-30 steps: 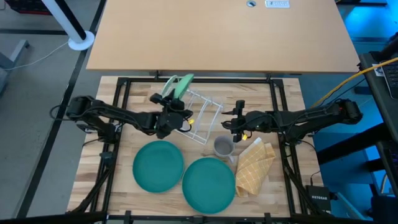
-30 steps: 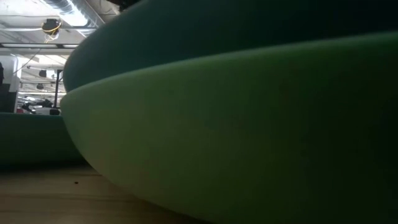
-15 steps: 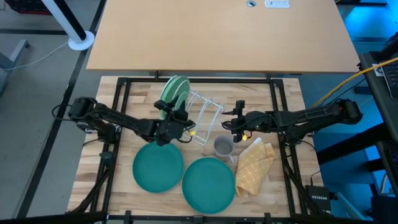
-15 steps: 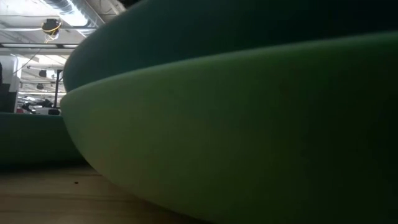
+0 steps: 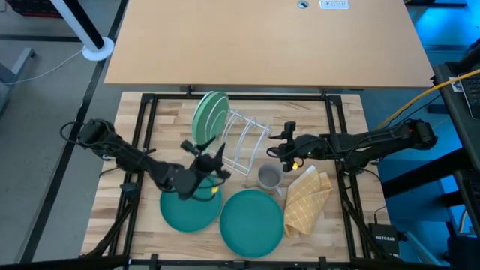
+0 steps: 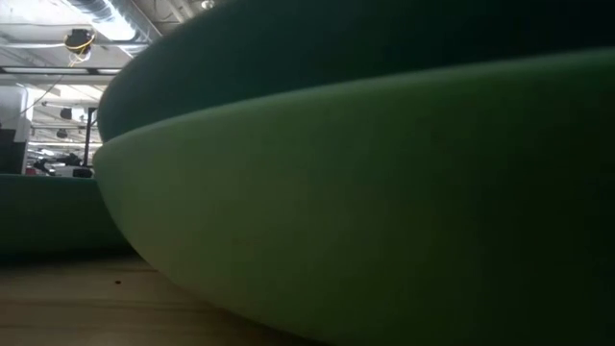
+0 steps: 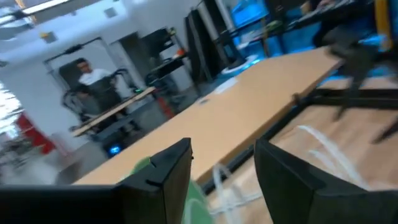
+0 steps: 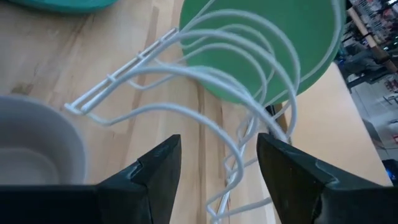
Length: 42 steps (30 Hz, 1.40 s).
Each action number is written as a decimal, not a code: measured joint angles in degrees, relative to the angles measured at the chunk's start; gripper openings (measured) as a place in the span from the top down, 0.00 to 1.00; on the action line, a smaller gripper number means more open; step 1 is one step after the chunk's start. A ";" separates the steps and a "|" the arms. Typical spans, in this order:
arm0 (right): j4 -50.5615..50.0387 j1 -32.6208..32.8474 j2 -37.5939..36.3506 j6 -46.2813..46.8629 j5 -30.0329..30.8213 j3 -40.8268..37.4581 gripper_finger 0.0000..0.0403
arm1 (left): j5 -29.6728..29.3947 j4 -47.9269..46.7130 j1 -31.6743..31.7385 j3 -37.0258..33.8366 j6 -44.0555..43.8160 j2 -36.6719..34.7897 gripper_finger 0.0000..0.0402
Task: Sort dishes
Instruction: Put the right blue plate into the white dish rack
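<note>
Light green dishes [image 5: 210, 116] stand on edge in the far-left end of a white wire rack [image 5: 246, 142]; the right wrist view shows them [image 8: 267, 43] behind the wires. Two teal dishes lie flat near the front, one on the left [image 5: 187, 210] and one in the middle [image 5: 251, 223]. The middle one fills the low view [image 6: 365, 192]. My left gripper [image 5: 210, 156] hovers open above the left teal dish's far rim, nothing between its fingers [image 7: 221, 180]. My right gripper [image 5: 283, 147] waits open just right of the rack [image 8: 217, 168].
A small grey cup [image 5: 269, 177] stands between the rack and the middle teal dish. A tan waffle cloth [image 5: 306, 202] lies folded at the front right. A tan tabletop [image 5: 262, 41] sits beyond the far edge. A person [image 7: 87, 74] shows in the room behind.
My left gripper has opened and let go of a light green dish, which was tilted over the rack's far-left end and now stands on edge in it. The gripper has then drawn back toward the near edge, over the left teal dish.
</note>
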 joint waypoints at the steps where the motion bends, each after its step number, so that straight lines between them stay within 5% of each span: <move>1: -0.62 0.00 0.00 0.10 -0.10 0.00 0.47 | 0.00 0.00 -1.22 0.00 -1.41 0.00 0.59; 10: -5.33 0.02 0.00 4.41 -7.71 0.00 0.47 | 2.53 -15.32 -8.44 0.00 -25.70 0.00 0.59; 20: -12.77 0.02 -0.02 7.30 -12.23 0.00 0.47 | 35.92 -41.90 -5.80 -0.02 -66.65 0.00 0.59; 32: -15.99 0.02 -0.02 16.84 -14.82 0.00 0.47 | 71.97 -43.34 -5.68 -0.02 -87.51 0.00 0.59; 42: -15.67 0.02 -0.02 28.22 -16.09 0.00 0.47 | 77.26 -46.08 -10.34 -0.02 -92.05 0.00 0.59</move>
